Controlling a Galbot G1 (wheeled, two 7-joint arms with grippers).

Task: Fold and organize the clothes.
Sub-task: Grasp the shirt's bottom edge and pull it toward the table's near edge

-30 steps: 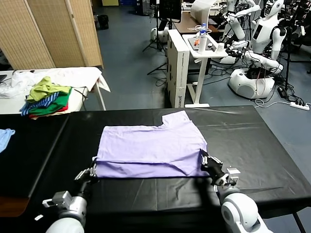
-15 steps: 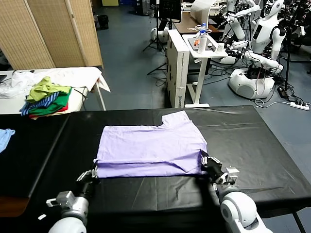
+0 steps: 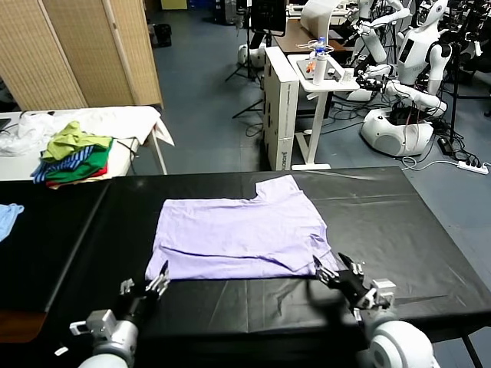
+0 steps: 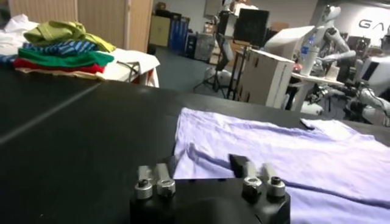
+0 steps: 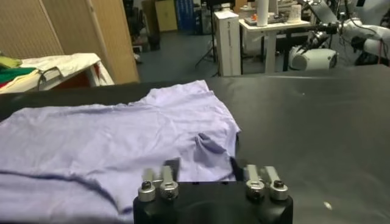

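Head view: left gripper (image 3: 159, 277) sits at the near left corner of a lavender thin-fabric T-shirt (image 3: 238, 234) – fingers spread wide, holding nothing. That shirt lies flat, partly folded, mid black worktop (image 3: 399, 230). Right gripper (image 3: 330, 270) sits at its near right corner – fingers also wide, empty.

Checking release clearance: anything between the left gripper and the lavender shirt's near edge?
No: head view shows a finger of the open left gripper overlapping the lavender shirt.
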